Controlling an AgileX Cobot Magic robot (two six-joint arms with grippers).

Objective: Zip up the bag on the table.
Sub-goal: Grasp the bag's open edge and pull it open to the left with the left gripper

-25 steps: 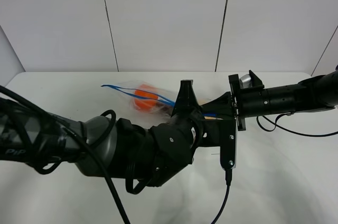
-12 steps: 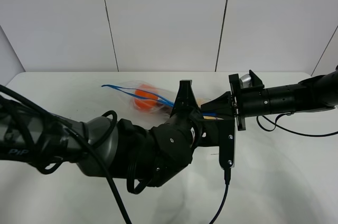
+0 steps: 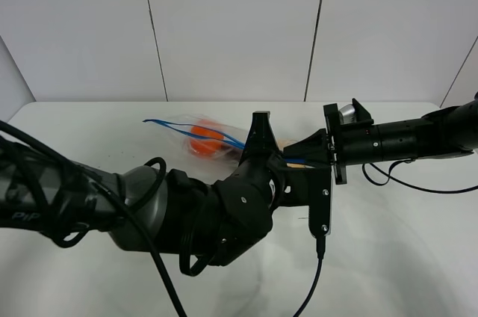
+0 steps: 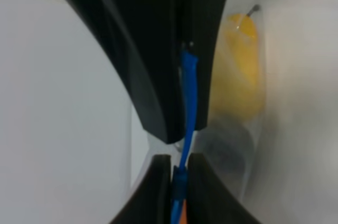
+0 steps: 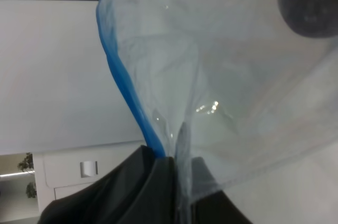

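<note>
The clear bag lies on the white table towards the back, orange produce showing through it. Its blue zipper strip runs from the bag's left end towards the centre. My left gripper stands over the bag's right part, fingers shut on the blue strip, with yellow produce just beside them. My right gripper reaches in from the right and is shut on the bag's end, pinching blue strip and clear plastic. The bag's middle is hidden behind my left arm.
My bulky left arm and its cables cover the front centre of the table. A black cable hangs from its wrist camera mount. The right arm stretches in from the right edge. White wall panels stand behind the table.
My left gripper has closed fully onto the blue strip. Both arms stay almost where they were; the bag has barely shifted.
</note>
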